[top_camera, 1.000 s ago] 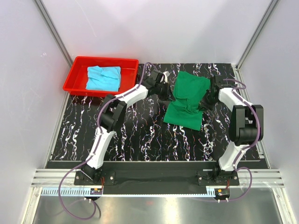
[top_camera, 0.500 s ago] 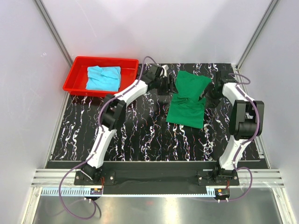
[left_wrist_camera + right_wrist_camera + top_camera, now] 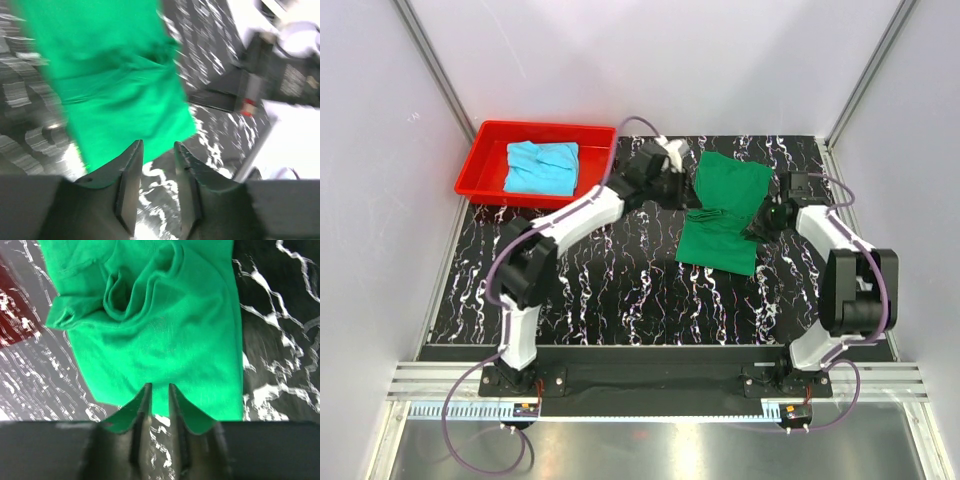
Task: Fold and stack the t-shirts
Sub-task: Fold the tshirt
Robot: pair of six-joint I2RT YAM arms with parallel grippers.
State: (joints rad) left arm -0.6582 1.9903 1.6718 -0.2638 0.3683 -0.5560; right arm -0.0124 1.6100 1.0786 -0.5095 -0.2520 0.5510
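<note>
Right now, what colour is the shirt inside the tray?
The shirt is plain light cyan-blue; it shows best in the top view.

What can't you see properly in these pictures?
- Left wrist view: blur smears the green t-shirt, so its folds are unclear.
- Right wrist view: the right gripper covers the hem; pinching or not, cannot tell.
- Top view: the blue t-shirt is too small to tell whether folded.

A dark green cloth t-shirt (image 3: 725,205) lies on the black marbled table (image 3: 620,290), creased across its middle. The left gripper (image 3: 677,188) is at its left edge and the right gripper (image 3: 761,224) at its right edge. A light cyan-blue cloth t-shirt (image 3: 542,167) lies in the red plastic tray (image 3: 483,160).
</note>
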